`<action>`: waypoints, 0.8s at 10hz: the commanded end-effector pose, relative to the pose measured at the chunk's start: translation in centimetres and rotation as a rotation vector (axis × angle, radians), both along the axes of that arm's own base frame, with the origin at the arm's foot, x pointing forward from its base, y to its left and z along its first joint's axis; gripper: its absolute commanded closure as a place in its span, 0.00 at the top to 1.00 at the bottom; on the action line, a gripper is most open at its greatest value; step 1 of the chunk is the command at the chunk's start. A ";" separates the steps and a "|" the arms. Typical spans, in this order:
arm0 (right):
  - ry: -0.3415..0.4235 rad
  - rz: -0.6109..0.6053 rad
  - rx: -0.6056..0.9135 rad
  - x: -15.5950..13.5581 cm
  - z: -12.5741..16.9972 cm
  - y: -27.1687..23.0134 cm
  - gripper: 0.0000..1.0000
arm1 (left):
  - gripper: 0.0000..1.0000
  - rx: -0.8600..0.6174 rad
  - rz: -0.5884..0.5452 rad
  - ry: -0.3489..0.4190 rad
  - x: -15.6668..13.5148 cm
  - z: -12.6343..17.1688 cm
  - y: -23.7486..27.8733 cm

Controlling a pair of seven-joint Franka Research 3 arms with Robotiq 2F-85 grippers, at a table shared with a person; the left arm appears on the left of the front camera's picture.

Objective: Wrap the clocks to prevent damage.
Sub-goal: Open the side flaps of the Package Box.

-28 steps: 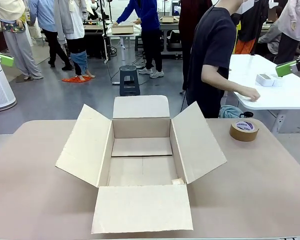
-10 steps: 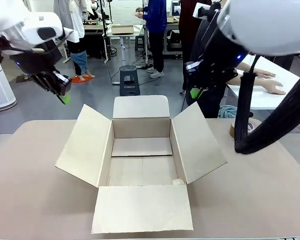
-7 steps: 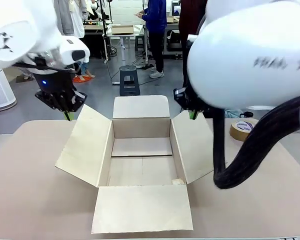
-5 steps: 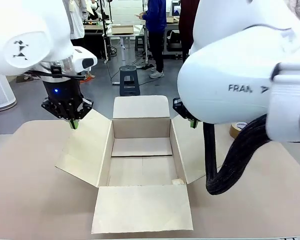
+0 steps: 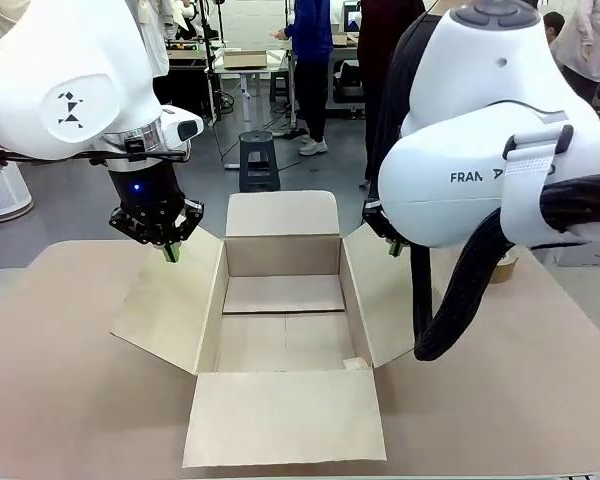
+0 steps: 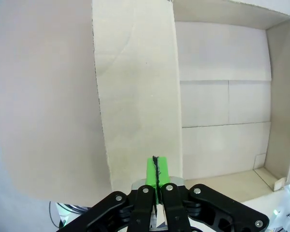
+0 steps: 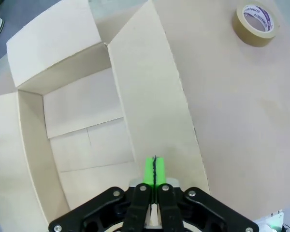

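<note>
The left gripper (image 5: 170, 251) has its green pads pressed together on nothing and hangs just above the top edge of the left flap (image 5: 168, 300) of the open brown cardboard box (image 5: 282, 256). The right gripper (image 5: 393, 247) is likewise clamped tight and empty, close over the right flap (image 5: 395, 285). Where the clocks are I cannot tell, so neither arm has anything to wrap yet. The nearest risk is a descent from here. Closed fingertips coming down on either splayed flap would probably crease it or push the light box across the beige table (image 5: 60, 380). With the jaws together, any grab would fail unless they part first. The right arm's black ribbed hose (image 5: 450, 310) droops beside the right flap and could catch it on a swing. Farther out, the roll of brown packing tape (image 7: 255, 24) lies well apart from the box and could get knocked away by a wide sweep.
</note>
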State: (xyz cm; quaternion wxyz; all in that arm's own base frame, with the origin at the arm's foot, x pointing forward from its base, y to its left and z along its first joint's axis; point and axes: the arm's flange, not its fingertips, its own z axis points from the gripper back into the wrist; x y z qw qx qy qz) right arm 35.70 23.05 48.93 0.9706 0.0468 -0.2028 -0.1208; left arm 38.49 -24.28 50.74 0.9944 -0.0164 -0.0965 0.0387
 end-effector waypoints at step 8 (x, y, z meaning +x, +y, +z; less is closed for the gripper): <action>0.103 -0.023 -0.066 2.0 -8.3 -1.8 0.01 | 0.00 0.067 0.094 0.034 5.6 -5.6 2.0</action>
